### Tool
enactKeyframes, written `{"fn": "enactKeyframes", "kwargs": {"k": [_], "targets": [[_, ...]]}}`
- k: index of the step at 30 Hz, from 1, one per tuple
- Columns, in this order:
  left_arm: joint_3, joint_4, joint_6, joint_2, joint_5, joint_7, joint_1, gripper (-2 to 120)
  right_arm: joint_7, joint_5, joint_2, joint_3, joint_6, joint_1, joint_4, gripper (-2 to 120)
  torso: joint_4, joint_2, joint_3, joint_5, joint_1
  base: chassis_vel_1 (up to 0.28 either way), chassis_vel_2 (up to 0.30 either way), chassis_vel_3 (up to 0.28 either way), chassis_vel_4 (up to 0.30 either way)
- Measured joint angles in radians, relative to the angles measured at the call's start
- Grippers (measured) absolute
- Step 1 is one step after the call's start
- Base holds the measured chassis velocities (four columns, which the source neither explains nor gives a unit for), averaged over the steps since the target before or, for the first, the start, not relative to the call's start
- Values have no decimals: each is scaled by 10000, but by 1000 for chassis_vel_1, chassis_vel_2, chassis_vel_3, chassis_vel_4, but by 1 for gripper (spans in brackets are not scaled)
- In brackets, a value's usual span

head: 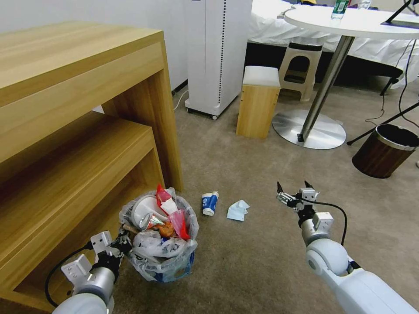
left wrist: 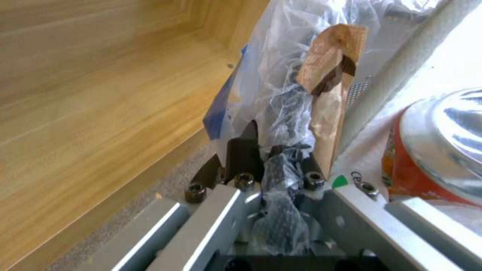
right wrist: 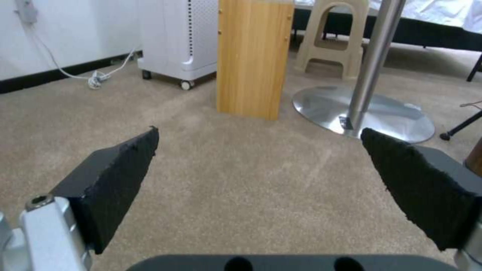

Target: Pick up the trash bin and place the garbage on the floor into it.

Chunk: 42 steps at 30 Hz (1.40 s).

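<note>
Closest in, low in the head view: left gripper [head: 123, 242], clamped on the rim of the trash bin [head: 168, 266] at its near left side, beside the wooden shelf unit [head: 78, 131]. Small round bin, draped in crinkly clear plastic, blue showing low on the wall, standing on the beige short-pile floor [head: 244, 261] and heaped well above the rim: white slipper [head: 146, 207], red wrapper [head: 179, 222], crushed can [head: 150, 221], bagged scraps. Seen from the left wrist: dark fingers [left wrist: 243, 150] closed tight on a wad of clear liner [left wrist: 281, 180] and rim, blue bin wall beyond, a brown torn paper piece [left wrist: 331, 75] and the can's shiny dented end [left wrist: 452, 128] with its orange side, smooth pale wood grain alongside. Still on the carpet, just right of the bin: blue-white cup [head: 210, 203] lying on its side, and near it a crumpled tissue [head: 238, 210]. Right gripper [head: 293, 192] held above bare carpet, well right of the tissue, spread wide and holding nothing; from its wrist, two rough black wedge pads [right wrist: 115, 180] far apart, with a wooden box stool [right wrist: 253, 56], a chrome table base [right wrist: 364, 113] and a white wheeled appliance [right wrist: 178, 37] farther off. Dark brown bin with metal rim [head: 386, 150] far right in the head view.
</note>
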<state>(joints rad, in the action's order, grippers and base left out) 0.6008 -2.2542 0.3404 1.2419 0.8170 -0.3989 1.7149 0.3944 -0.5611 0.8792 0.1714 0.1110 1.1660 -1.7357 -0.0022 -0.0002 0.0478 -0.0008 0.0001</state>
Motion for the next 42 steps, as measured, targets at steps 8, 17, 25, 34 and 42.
{"fn": "enactKeyframes", "kwargs": {"k": [8,17,25,34,42], "targets": [[-15,-46,0,11,-10,3,39,1,-197,-306,-30,-8,115,149,-126,100,0,0,0,1,0,0,0,0,0],[-29,-51,-1,51,-57,13,113,1,-306,-931,-141,-23,-458,-99,12,100,0,0,0,-1,0,0,0,0,0],[-56,-15,-48,100,-94,68,121,1,-584,-1319,-175,-9,-764,-323,526,100,0,0,0,2,0,0,0,0,0],[-62,23,-52,66,-85,76,37,1,-967,-964,-19,23,-1,-300,601,100,0,0,0,1,0,0,0,0,0],[-52,23,-53,15,-52,76,27,1,-1055,-586,-30,10,135,-339,540,100,0,0,0,0,0,0,0,0,0]]}}
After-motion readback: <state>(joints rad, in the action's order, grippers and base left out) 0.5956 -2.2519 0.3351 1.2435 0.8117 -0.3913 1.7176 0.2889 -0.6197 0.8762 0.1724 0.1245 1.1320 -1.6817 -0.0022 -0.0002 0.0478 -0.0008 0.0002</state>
